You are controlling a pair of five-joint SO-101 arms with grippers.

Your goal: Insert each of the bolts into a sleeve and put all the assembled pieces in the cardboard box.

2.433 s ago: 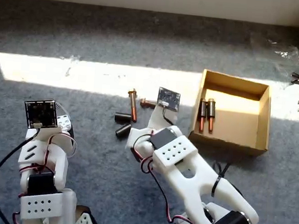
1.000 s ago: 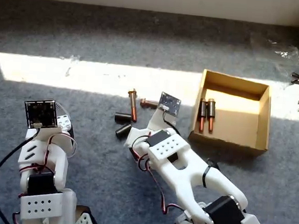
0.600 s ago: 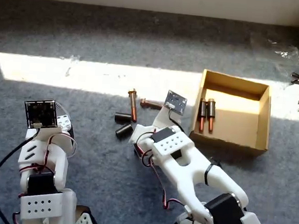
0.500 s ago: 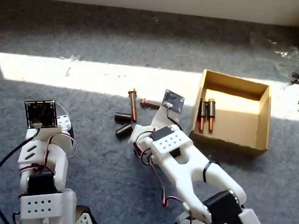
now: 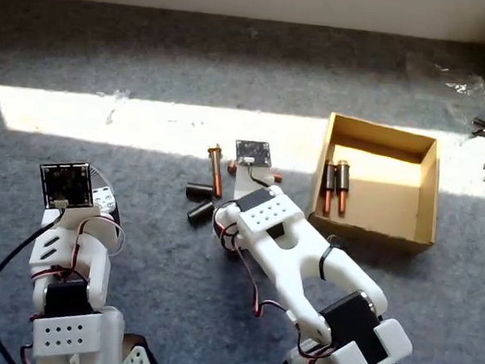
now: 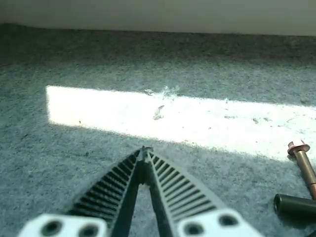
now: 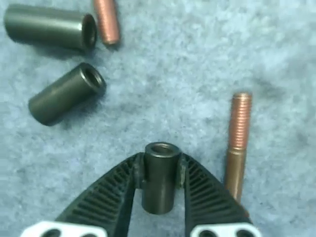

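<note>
"Starting at the left, what is that arm doing?"

"The left gripper (image 6: 143, 154) is hanging well above the carpet (image 6: 44, 168), fingers pressed together on nothing, well apart from the parts."

"And in the middle?"

"A loose sleeve (image 7: 66, 94) and the other loose sleeve (image 7: 49, 24) are lying beside a copper bolt (image 5: 216, 173). The right gripper (image 7: 160, 160) is pinching the held sleeve (image 7: 159, 185), bore facing away from the wrist. The second bolt (image 7: 238, 143) is lying just beside those fingers, its long axis nearly parallel to the sleeve and its threads pointing the same way as the bore."

"So the right arm is nearer?"

"Far nearer, but I'd say one piece needs turning end for end. Farther right, the cardboard box (image 5: 371, 231) is holding two assembled pieces (image 5: 334, 187)."
</note>
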